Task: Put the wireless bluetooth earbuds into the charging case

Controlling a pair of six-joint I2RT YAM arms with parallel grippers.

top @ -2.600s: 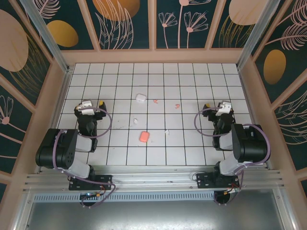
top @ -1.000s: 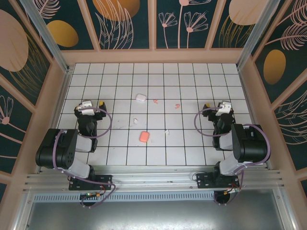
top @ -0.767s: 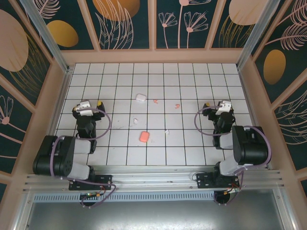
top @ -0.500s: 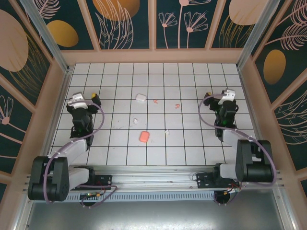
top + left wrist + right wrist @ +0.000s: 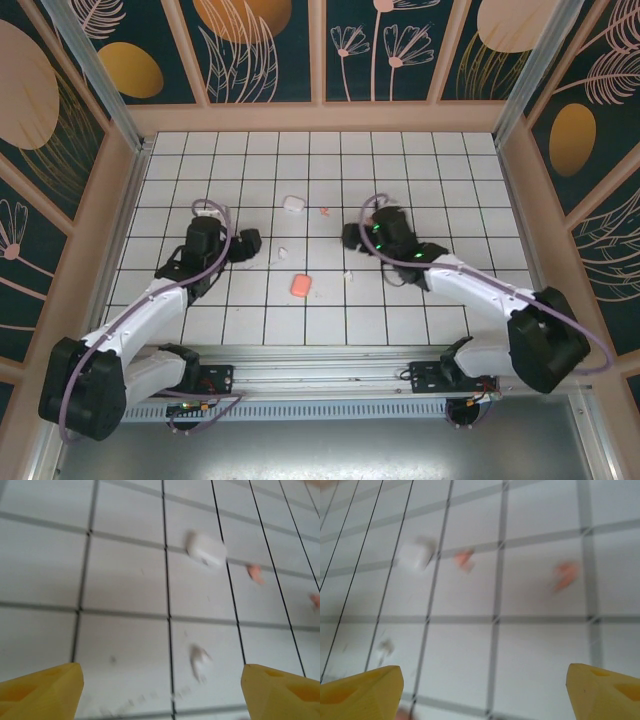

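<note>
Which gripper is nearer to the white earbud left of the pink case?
Left. The left gripper is just left of the white earbud; the right gripper is farther right.

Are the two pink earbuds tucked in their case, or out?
Out. One pink earbud and the other pink earbud lie loose on the tiled table, away from the pink case.

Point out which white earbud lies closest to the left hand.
The white earbud directly in front of the left hand, just off its fingertips. The other white earbud lies farther right, beyond the salmon-pink case.
</note>
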